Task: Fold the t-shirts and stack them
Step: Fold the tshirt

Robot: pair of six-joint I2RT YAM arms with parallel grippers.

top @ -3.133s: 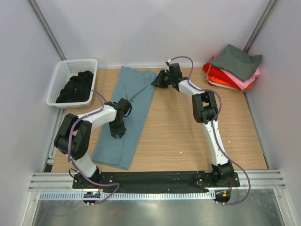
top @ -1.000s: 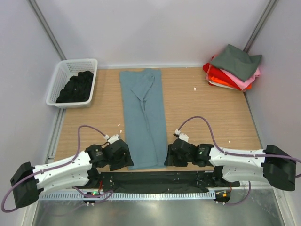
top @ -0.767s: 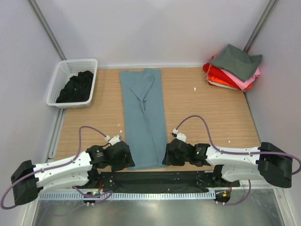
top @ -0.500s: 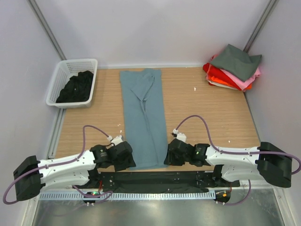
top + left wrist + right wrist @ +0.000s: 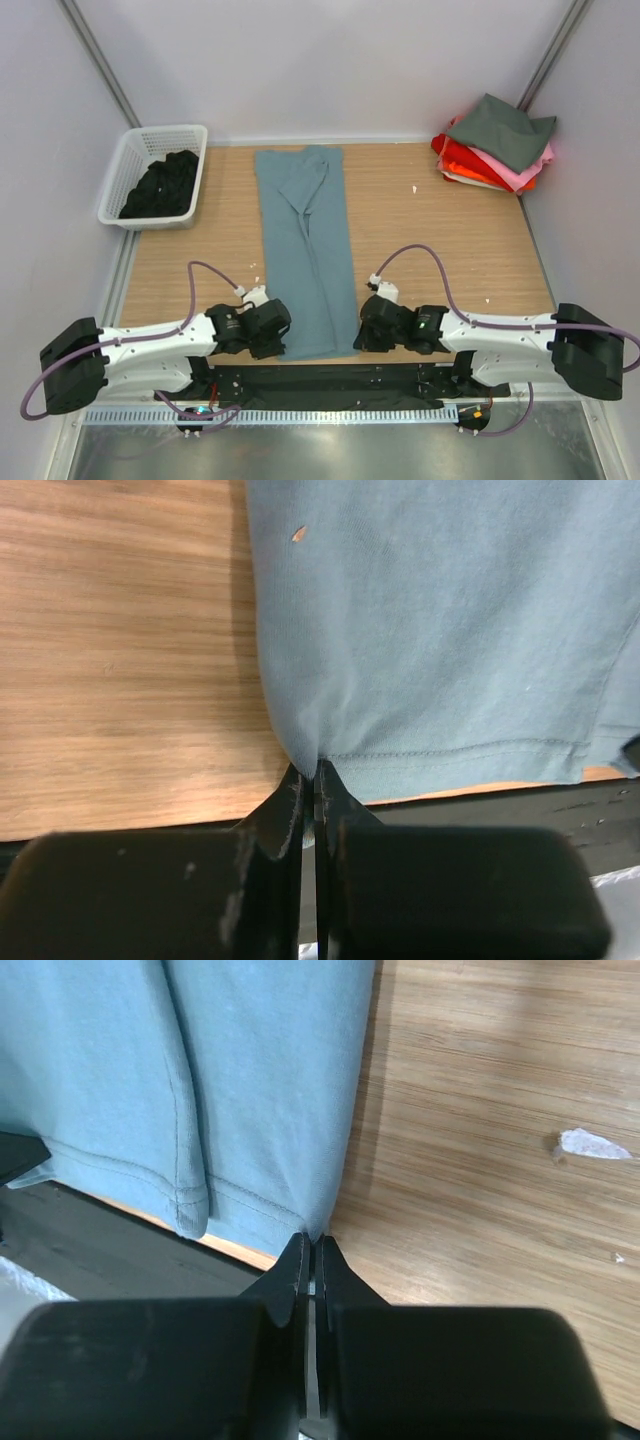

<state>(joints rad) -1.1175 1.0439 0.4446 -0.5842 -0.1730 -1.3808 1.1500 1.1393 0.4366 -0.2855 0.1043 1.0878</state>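
You're in a robot lab cell: white panels [image 5: 330, 60] wall in your wood table [image 5: 440, 250], left arm [image 5: 150, 345] and right arm [image 5: 500, 332] are bolted to a black plate [image 5: 330, 379] beside aluminium rails [image 5: 570, 378], with props laid out: a basket [image 5: 118, 185], a blue shirt [image 5: 305, 250], stacked shirts [image 5: 495, 140].

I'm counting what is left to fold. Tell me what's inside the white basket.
Inside the white basket lies a crumpled heap of black cloth, covering most of its floor. Whether that is one t-shirt or several cannot be told, and anything beneath the heap is covered.
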